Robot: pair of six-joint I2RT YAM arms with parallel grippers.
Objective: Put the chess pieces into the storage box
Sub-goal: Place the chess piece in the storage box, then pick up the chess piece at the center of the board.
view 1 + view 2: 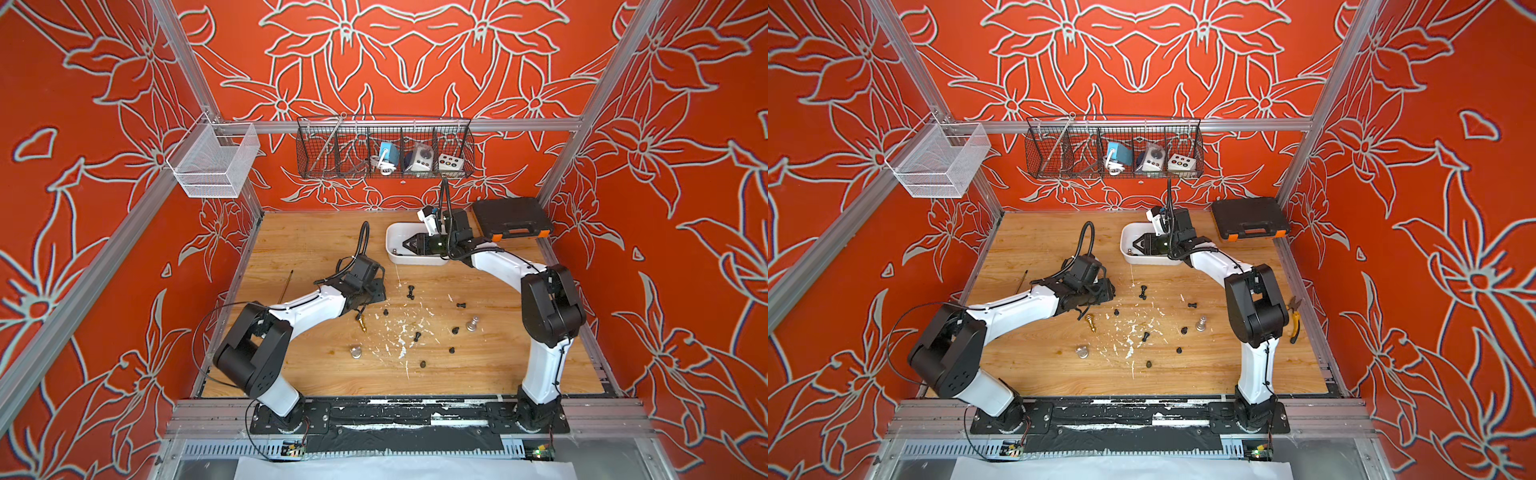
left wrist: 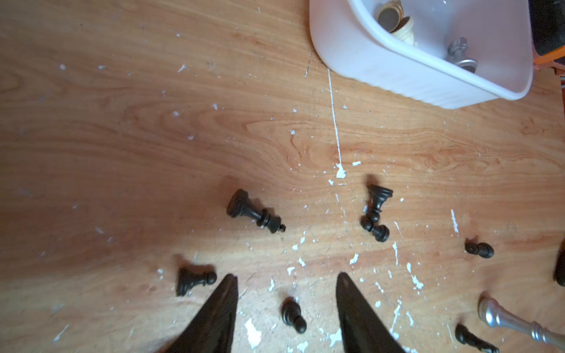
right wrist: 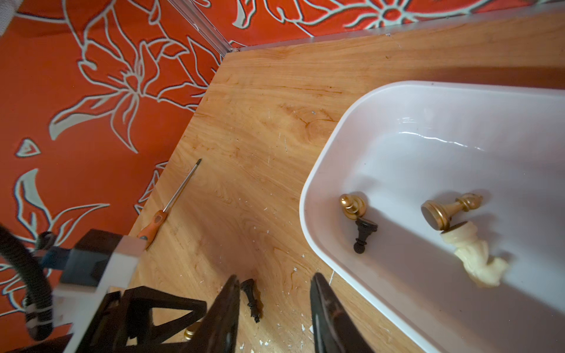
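Red walls (image 1: 415,62) with pale flowers stand around a wooden worktop (image 1: 316,241) dotted with white flecks. The white box (image 1: 415,259) sits near the back and holds only a few chess pieces (image 3: 363,232), like a gold one (image 3: 446,211) and a cream one (image 3: 470,256). The right gripper (image 3: 273,276) hangs by the box's end, spread with nothing in it, so I think its drop is done. The left gripper (image 2: 287,276) is low over the middle of the worktop, spread and empty too. Many pieces lie loose there: a silver one (image 2: 513,321) off to the side and lots of little black ones (image 2: 253,211). One black pawn (image 2: 293,314) lies right under the gap of the left gripper. I think picking it up is the step now. Next, the gripper should go straight down and close softly, since the tiny round pawn could roll away.
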